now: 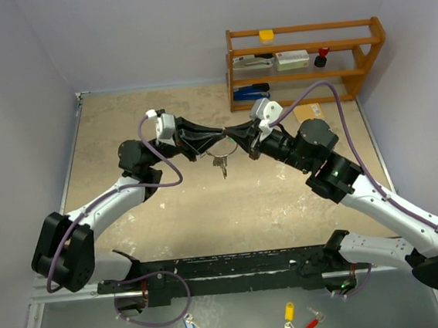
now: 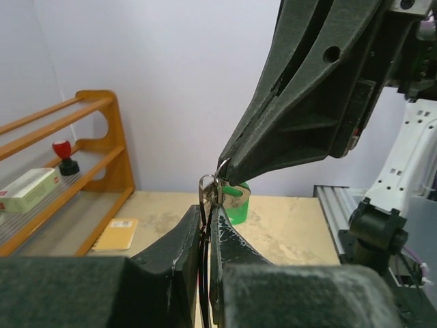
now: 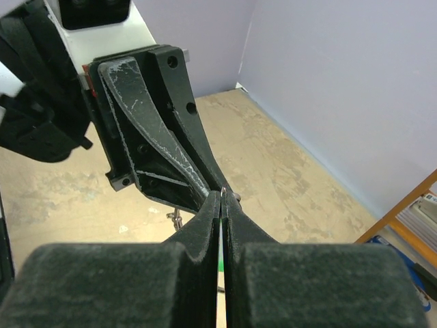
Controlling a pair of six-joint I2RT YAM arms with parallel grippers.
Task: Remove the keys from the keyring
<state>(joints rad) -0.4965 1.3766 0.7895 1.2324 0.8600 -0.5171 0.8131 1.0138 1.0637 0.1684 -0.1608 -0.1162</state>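
Both grippers meet in mid-air above the middle of the table. The keyring (image 1: 223, 146) is a thin silver wire loop held between their tips. Silver keys (image 1: 221, 164) hang from it. My left gripper (image 1: 212, 136) is shut, and the ring's wire (image 2: 207, 186) runs up between its fingers. My right gripper (image 1: 237, 136) is shut too, and its tip (image 2: 227, 172) pinches the top of the loop. The green key head (image 2: 237, 202) sits just behind the ring. In the right wrist view a sliver of wire (image 3: 223, 190) shows at my closed right jaws, tip to tip with the left gripper (image 3: 154, 130).
A wooden shelf (image 1: 306, 56) with small items stands at the back right, with a tan card (image 1: 308, 112) on the table before it. Blue-tagged (image 1: 189, 324), yellow-tagged (image 1: 288, 313) and red-tagged (image 1: 313, 324) keys lie in front of the arm bases.
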